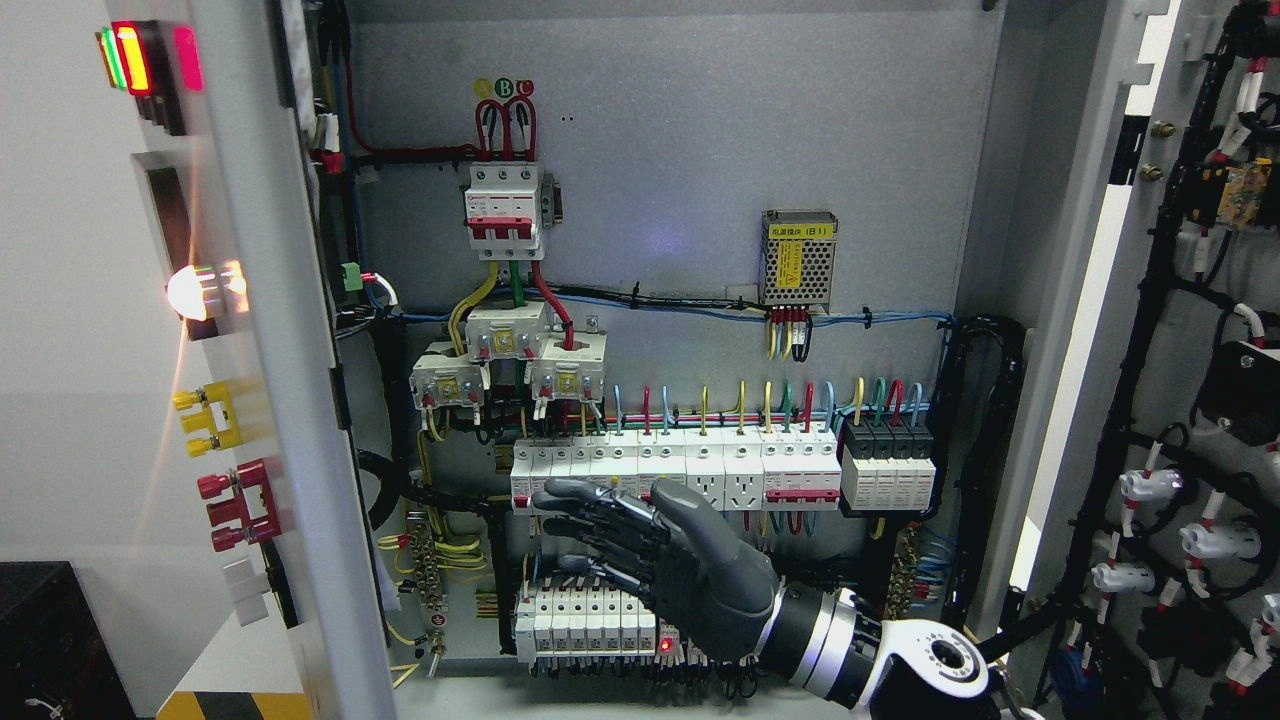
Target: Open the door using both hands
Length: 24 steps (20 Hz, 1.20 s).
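Hovering: right hand (640,545) fingers spread, inside cabinet, betw open doors: left door (270,380), right door (1090,300)

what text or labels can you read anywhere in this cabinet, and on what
"B": on the middle round phase sticker above the top breaker; its two neighbours are unclear.
Yellow label on the mesh power supply: print too small to read.
Breaker rows: markings too small to read.
Left door's indicators: no legible text.

The cabinet (680,150) stands open, one door (250,400) at 9 o'clock, the other door (1180,450) at 3 o'clock. The right hand (640,545) is before the breaker rows (700,470), at 6 o'clock.
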Tool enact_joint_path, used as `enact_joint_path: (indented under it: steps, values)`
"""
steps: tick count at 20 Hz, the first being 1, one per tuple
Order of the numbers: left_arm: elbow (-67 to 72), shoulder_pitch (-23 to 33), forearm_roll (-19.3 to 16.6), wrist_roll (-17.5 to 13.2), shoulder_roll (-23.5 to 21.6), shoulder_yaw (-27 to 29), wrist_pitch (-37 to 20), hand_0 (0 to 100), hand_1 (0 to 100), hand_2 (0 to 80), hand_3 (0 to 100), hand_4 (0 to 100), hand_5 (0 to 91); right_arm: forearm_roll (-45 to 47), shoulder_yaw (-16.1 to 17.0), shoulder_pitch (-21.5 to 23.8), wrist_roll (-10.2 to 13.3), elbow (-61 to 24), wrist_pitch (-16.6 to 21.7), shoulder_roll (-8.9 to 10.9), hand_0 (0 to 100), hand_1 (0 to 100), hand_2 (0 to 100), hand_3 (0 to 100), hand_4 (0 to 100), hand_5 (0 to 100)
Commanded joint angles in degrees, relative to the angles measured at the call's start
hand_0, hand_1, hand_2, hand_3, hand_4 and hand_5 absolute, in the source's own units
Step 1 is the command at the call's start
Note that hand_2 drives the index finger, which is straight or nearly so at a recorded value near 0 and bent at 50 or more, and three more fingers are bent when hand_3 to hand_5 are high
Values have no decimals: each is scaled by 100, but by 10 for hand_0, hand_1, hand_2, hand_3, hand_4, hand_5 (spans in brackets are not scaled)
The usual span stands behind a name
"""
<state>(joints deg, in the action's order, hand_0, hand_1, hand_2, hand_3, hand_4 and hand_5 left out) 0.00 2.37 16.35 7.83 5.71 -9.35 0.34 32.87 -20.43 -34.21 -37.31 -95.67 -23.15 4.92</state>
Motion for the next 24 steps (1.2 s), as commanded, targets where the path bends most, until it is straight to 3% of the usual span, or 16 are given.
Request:
enact_joint_path:
  steps: [1,6,14,20,24]
  values:
    - [-9,0,0,-1,1,-5,1,0,0,0,0,0,0,0,-734,335,13,-752,-5,106,191,0,0,0,0,0]
    - [-9,0,0,-1,-8,-5,1,0,0,0,0,0,0,-53,-1103,529,22,-919,-5,97,191,0,0,0,0,0]
    - [-18,0,0,-1,1,-5,1,0,0,0,0,0,0,-79,-1420,669,31,-866,-5,9,191,0,0,0,0,0]
    - [-9,0,0,-1,1,4,1,0,0,0,0,0,0,-263,-1640,652,48,-761,-14,-509,191,0,0,0,0,0]
    - [-9,0,0,-1,1,-5,1,0,0,0,0,0,0,-642,-1736,643,48,-646,4,-711,191,0,0,0,0,0]
